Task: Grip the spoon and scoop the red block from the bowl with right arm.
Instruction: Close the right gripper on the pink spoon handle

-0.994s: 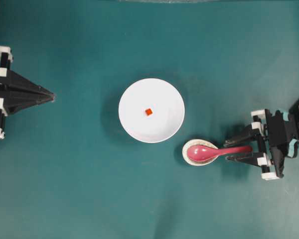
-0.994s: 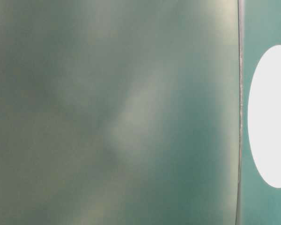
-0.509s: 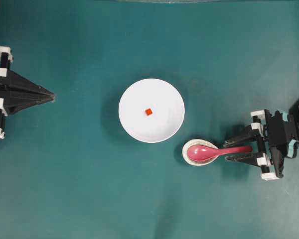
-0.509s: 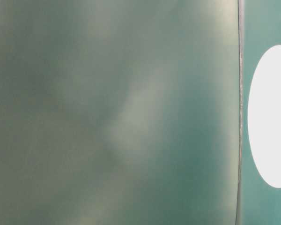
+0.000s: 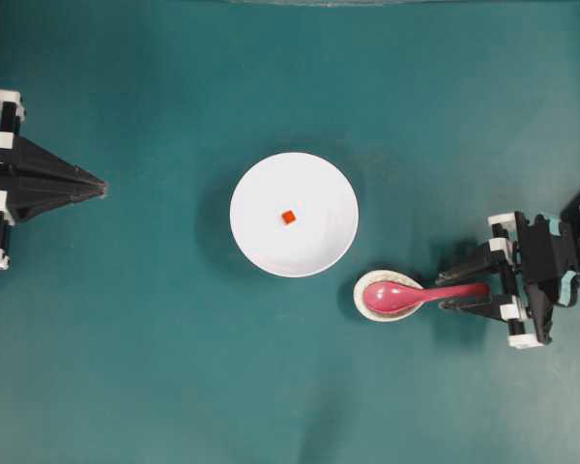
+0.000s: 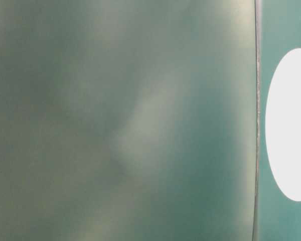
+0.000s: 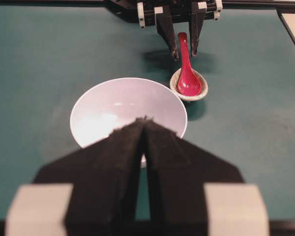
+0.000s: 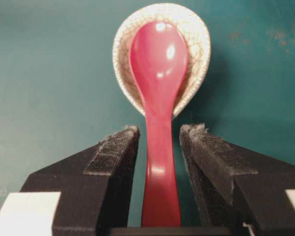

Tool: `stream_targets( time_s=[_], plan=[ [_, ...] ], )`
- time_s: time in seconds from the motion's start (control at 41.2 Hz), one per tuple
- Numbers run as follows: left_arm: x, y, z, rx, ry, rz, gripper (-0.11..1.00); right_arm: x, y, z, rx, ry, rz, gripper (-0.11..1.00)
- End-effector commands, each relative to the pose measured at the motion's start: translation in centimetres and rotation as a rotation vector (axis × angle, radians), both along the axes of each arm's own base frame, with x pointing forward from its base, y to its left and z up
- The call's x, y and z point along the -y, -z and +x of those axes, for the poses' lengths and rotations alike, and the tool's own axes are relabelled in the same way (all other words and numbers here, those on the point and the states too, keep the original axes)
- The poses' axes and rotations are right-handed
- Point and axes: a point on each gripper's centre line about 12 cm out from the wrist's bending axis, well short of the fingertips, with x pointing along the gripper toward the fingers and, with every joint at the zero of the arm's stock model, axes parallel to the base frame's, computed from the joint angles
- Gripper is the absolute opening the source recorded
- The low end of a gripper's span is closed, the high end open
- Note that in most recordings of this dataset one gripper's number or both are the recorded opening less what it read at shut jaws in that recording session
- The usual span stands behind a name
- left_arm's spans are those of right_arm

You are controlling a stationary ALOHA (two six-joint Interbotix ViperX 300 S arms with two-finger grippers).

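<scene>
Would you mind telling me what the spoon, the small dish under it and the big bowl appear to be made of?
The spoon looks like glazed ceramic or hard plastic: glossy pink with sharp highlights. The small dish seems crackle-glazed ceramic, off-white with fine dark crack lines. The bowl is plain, smooth and white with soft reflections, so ceramic or melamine; the look leaves that open.

You saw the glossy magenta-pink soup spoon (image 8: 159,98) lying scoop-up, its handle level and pointing away from the large round plain white bowl (image 5: 261,242). The tiny red-orange cube (image 5: 288,217) sat near the bowl's centre, the spoon just beside the bowl's rim, apart from it.
</scene>
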Motion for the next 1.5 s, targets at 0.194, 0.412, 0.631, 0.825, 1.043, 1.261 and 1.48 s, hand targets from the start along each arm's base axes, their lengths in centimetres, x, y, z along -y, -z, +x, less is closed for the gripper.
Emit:
stream_targets(
  time_s=[0.194,0.412,0.631,0.825,1.043,1.261,1.48],
  plan=[
    [0.0,-0.9,0.2,0.021,0.001,0.003,0.00,-0.1,-0.3,0.2,0.022,-0.002,0.003,0.42],
    [0.0,-0.9,0.2,0.021,0.002,0.003,0.00,-0.2,-0.4,0.3,0.025,-0.002,0.004,0.29],
    [0.0,-0.9,0.2,0.021,0.002,0.003,0.00,-0.2,-0.4,0.3,0.023,-0.002,0.004,0.25],
    [0.0,-0.9,0.2,0.021,0.001,0.003,0.00,-0.2,-0.4,0.4,0.023,-0.004,0.005,0.25],
    [0.0,-0.9,0.2,0.021,0.001,0.003,0.00,-0.5,-0.6,0.8,0.034,-0.004,0.012,0.25],
    [0.0,-1.0,0.2,0.023,0.002,0.000,0.00,-1.0,-1.1,1.9,0.047,-0.003,0.026,0.25],
    [0.0,-1.0,0.3,0.025,0.000,-0.002,0.00,-0.8,-2.0,2.7,0.061,0.013,0.040,0.25]
  ],
)
